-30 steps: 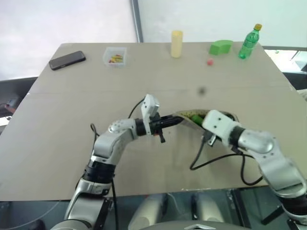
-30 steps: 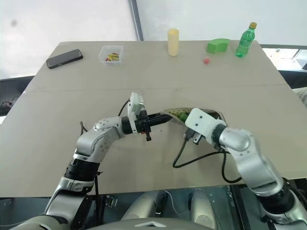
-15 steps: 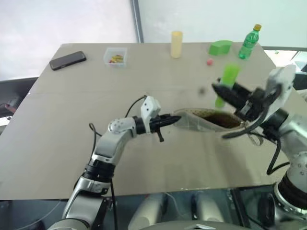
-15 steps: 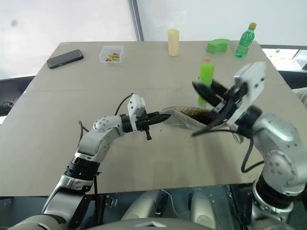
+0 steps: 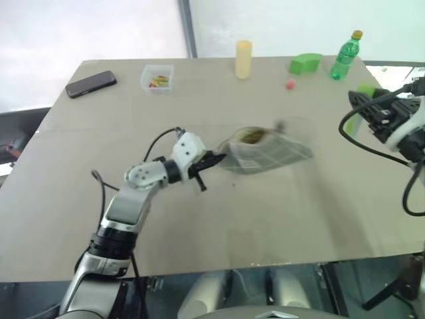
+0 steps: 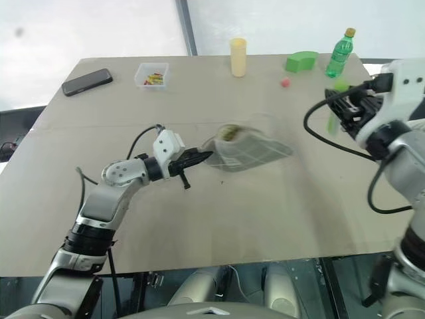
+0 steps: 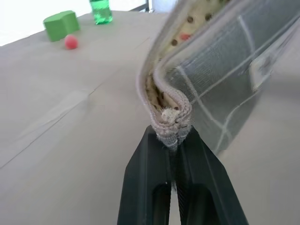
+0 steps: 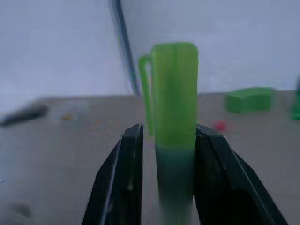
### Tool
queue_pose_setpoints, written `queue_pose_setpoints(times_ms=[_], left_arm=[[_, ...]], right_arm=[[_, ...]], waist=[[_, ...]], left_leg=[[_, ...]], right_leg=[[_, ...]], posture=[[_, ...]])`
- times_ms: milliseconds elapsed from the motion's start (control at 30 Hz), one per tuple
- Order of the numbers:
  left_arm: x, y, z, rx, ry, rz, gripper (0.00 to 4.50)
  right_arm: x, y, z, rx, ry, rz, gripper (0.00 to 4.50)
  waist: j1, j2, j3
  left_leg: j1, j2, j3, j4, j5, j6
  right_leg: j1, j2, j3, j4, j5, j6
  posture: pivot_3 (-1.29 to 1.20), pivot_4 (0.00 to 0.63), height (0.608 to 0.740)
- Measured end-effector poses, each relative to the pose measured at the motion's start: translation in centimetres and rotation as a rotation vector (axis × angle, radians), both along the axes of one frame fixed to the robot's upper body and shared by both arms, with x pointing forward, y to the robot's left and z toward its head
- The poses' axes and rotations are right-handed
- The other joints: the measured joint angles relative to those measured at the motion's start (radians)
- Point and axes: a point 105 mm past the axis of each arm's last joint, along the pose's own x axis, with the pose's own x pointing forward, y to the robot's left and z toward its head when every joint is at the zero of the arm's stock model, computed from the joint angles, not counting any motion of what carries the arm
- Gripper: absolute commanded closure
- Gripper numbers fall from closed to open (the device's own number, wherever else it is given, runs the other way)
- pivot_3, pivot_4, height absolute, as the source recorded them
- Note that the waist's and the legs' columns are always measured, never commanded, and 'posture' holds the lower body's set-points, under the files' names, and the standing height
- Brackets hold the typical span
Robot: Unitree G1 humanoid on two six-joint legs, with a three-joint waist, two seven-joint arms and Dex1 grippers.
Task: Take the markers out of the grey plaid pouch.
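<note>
Pinching the grey plaid pouch (image 7: 220,79) by its end, the left gripper (image 7: 171,154) is clamped tight; right of the pouch, a green marker (image 8: 174,108) is seen between the right gripper's (image 8: 166,150) half-spread fingers.

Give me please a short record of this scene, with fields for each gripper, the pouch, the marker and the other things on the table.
left gripper: shut on the corner seam of the grey plaid pouch
right gripper: holds the green marker between its fingers, raised at the table's right side
pouch: mouth open, spotted lining showing, one end lifted by the left gripper
marker: out of the pouch, upright in the right gripper
table, far edge: phone, clear box, yellow cylinder, green block, red ball, green bottle
</note>
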Motion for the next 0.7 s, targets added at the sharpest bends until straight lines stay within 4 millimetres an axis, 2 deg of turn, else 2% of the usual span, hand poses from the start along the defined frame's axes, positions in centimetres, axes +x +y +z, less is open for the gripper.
queue_pose_setpoints(times_ms=[33,67,100,133,200,300,367,467,533,600,700], left_arm=[[0.0,0.5,-0.1,0.061,-0.064,0.003,4.5],[0.0,0.7,-0.2,0.074,-0.079,0.003,4.5],[-0.1,0.9,-0.5,0.114,-0.135,-0.006,4.5],[-0.1,0.9,-0.5,0.115,-0.136,-0.007,4.5],[-0.4,1.4,-1.5,0.164,-0.179,-0.011,4.5],[-0.7,1.1,-2.1,0.178,-0.2,-0.024,4.5],[-0.7,1.1,-2.2,0.182,-0.211,-0.027,4.5],[-0.6,1.2,-2.3,0.176,-0.215,-0.015,4.5],[-0.4,1.1,-2.2,0.156,-0.211,0.0,4.5],[-0.4,1.0,-2.2,0.149,-0.212,0.0,4.5],[-0.4,0.7,-2.1,0.138,-0.215,-0.001,4.5]], right_arm=[[0.1,-1.6,-0.5,-0.084,0.047,-0.067,1.81],[0.1,-2.0,-0.7,-0.097,0.064,-0.082,1.81],[0.3,-3.5,-2.3,-0.153,0.165,-0.117,1.81],[0.3,-3.5,-2.4,-0.155,0.169,-0.118,1.81],[1.0,-5.4,-8.6,-0.227,0.444,-0.139,1.81],[1.8,-7.6,-13.2,-0.311,0.601,-0.189,1.81],[2.1,-8.2,-14.3,-0.34,0.623,-0.201,1.81],[2.9,-7.7,-13.8,-0.347,0.554,-0.177,1.81],[3.1,-6.2,-12.5,-0.336,0.46,-0.111,1.81],[2.5,-4.9,-10.8,-0.343,0.37,-0.046,1.27],[1.4,-3.2,-7.9,-0.311,0.249,0.026,0.1]], waist=[[-0.002,0.0,0.0],[-0.003,0.0,0.0],[-0.002,-0.001,0.0],[-0.002,-0.001,0.0],[0.0,-0.001,-0.001],[0.0,0.0,0.0],[0.001,0.0,0.0],[0.001,0.0,0.0],[0.002,0.0,0.0],[0.006,0.0,0.0],[0.008,0.0,0.0]], left_leg=[[0.001,0.001,0.002,-0.002,0.0,0.0],[0.002,0.002,0.003,-0.003,0.0,0.0],[0.007,0.003,0.004,-0.005,-0.003,0.004],[0.007,0.003,0.004,-0.005,-0.003,0.004],[0.011,0.005,0.005,-0.006,-0.003,0.004],[0.011,0.004,0.007,-0.005,-0.003,0.004],[0.011,0.004,0.007,-0.005,-0.003,0.004],[0.011,0.004,0.006,-0.005,-0.003,0.004],[0.011,0.004,0.005,-0.005,-0.003,0.004],[0.01,0.004,0.004,-0.005,-0.003,0.004],[0.01,0.004,0.004,-0.005,-0.003,0.004]], right_leg=[[0.0,-0.002,0.002,0.001,0.0,0.0],[0.001,-0.002,0.003,0.001,0.0,0.0],[0.003,-0.003,0.004,0.0,0.0,0.0],[0.003,-0.003,0.004,0.0,0.0,0.0],[0.007,-0.002,0.004,0.0,0.0,0.0],[0.007,-0.001,0.005,0.0,0.0,0.0],[0.007,-0.001,0.005,0.0,0.0,0.0],[0.007,-0.001,0.004,0.0,0.0,0.0],[0.007,0.0,0.004,0.0,0.0,0.0],[0.007,0.0,0.002,0.0,0.0,0.0],[0.007,0.0,0.003,-0.001,0.0,0.0]], posture=[[0.0,0.15,0.74],[0.0,0.15,0.74],[0.0,0.15,0.74],[0.0,0.15,0.74],[0.0,0.15,0.74],[0.0,0.15,0.74],[0.0,0.15,0.74],[0.0,0.15,0.74],[0.0,0.15,0.74],[0.0,0.15,0.74],[0.0,0.15,0.74]])
